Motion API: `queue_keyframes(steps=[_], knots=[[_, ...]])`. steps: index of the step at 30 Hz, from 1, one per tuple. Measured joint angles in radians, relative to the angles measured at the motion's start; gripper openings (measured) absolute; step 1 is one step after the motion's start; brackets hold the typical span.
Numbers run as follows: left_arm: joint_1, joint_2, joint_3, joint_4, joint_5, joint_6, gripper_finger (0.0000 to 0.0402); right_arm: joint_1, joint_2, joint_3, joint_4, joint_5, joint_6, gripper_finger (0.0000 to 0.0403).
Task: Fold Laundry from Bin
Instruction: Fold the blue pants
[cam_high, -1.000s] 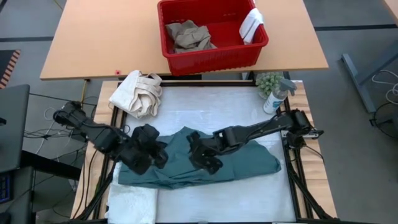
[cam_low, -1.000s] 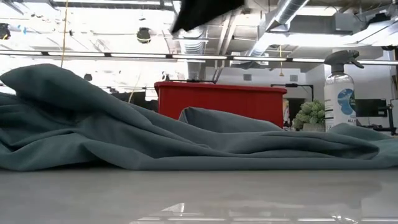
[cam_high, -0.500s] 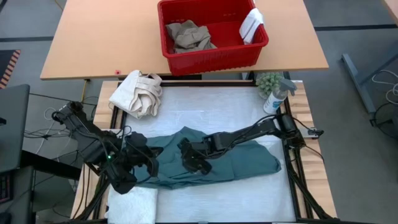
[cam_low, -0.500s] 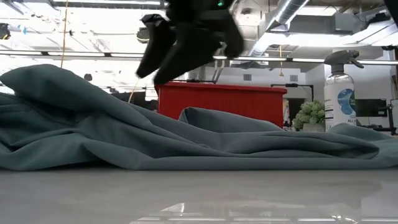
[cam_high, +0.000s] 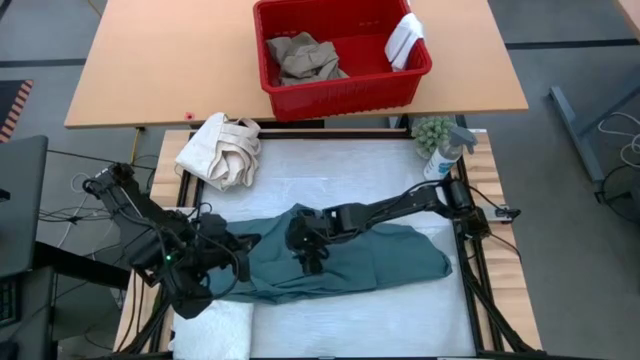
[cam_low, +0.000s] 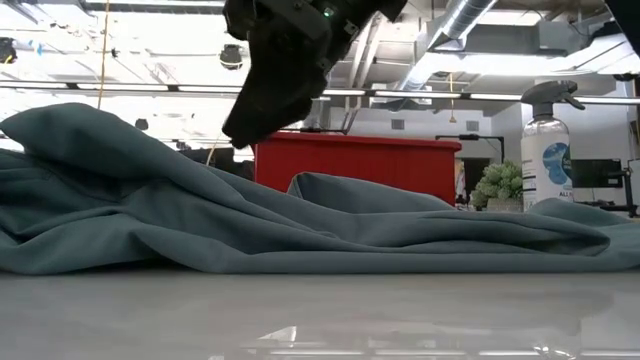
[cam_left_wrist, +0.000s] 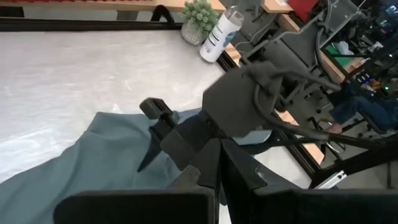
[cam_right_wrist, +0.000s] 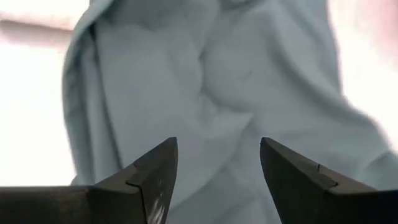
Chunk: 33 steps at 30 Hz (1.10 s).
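The right pincer (cam_high: 306, 250) has come down closer to the teal garment (cam_high: 390, 252) and now hangs over its left-middle part, fingers (cam_right_wrist: 155, 171) spread with nothing between them and crumpled teal cloth straight below. A second ago it sat higher above the cloth and slightly further right; now it hangs lower, so it looks to be hunting for a fold or edge to pinch, not yet gripping. The left pincer (cam_high: 232, 266), clenched and empty as far as the frames show, has risen a little, still over the garment's left end. The garment itself has not changed shape: a rumpled band across the bench, unfolded. Farther off, the red bin (cam_high: 342, 88) on the far table holds the khaki trousers (cam_high: 300, 57) and a small white cloth (cam_high: 404, 40), so most of the job remains.
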Motion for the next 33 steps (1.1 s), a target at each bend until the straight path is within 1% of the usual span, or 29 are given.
queue_keyframes(steps=[6,11,14,18,24,26,28,30,33], knots=[[0.000,0.000,0.000,0.000,0.004,-0.001,0.0000,0.014,0.000,-0.055,0.006,-0.002,0.065,0.0254],[0.000,0.000,0.000,0.002,0.005,-0.001,0.0000,0.014,0.000,-0.113,0.059,-0.005,0.108,0.0254],[0.000,0.000,0.000,0.002,0.006,0.002,0.0000,0.015,0.012,-0.118,0.079,-0.039,0.127,0.0254],[0.000,0.000,0.000,0.002,0.008,0.002,0.0000,0.023,0.049,-0.121,0.090,-0.054,0.131,0.0254],[0.000,0.000,0.000,0.001,0.034,0.012,0.0000,0.025,0.086,-0.118,0.116,-0.104,0.136,0.0251],[0.000,0.000,0.000,0.000,0.034,0.017,0.0000,0.024,0.085,-0.121,0.097,-0.106,0.126,0.0235],[0.000,-0.001,0.000,-0.002,0.034,0.018,0.0000,0.024,0.079,-0.119,0.112,-0.105,0.123,0.0202],[0.000,-0.001,0.000,-0.002,0.033,0.018,0.0000,0.023,0.067,-0.119,0.100,-0.105,0.122,0.0153],[0.000,-0.001,0.000,-0.004,0.033,0.029,0.0000,0.021,0.057,-0.119,0.097,-0.105,0.119,0.0064]])
